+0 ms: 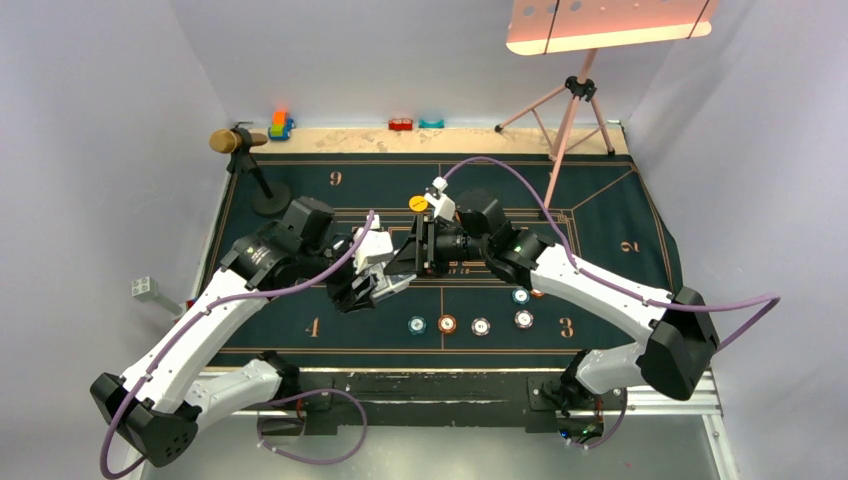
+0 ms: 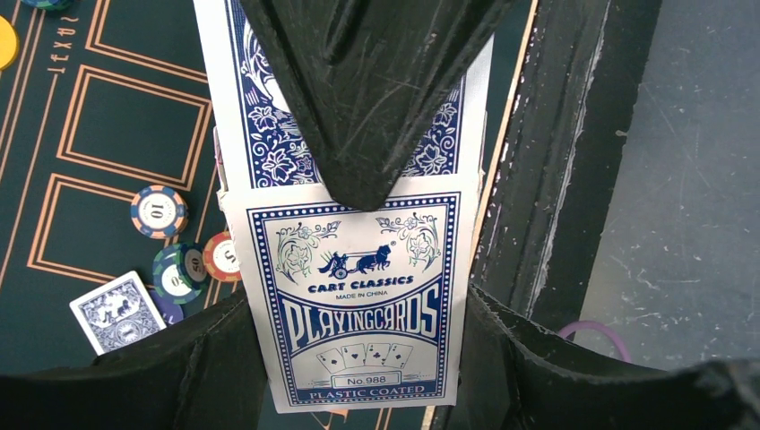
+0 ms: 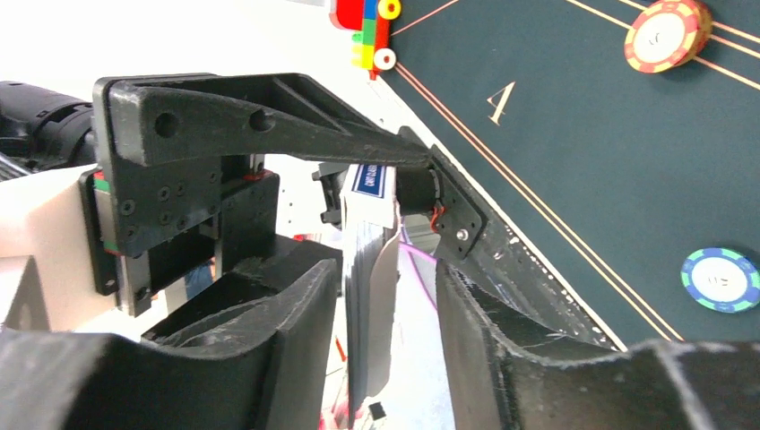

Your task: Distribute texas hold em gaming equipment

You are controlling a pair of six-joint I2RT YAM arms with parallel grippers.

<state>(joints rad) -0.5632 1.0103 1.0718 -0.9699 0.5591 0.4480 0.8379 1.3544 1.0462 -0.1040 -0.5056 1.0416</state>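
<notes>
Green mat, gold-lined. Card pack: blue-backed, held over mat centre, clamped at its sides by left gripper. Right gripper: jaws parted, straddling pack's edge, gap showing on one side. Chips: row on mat towards front edge. Loose card: face down beside chips.

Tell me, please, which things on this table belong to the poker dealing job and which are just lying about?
Belongs to the job: card box, loose card, chips, yellow disc, green mat.

Just lying about: toys, microphone, pink stand.
</notes>
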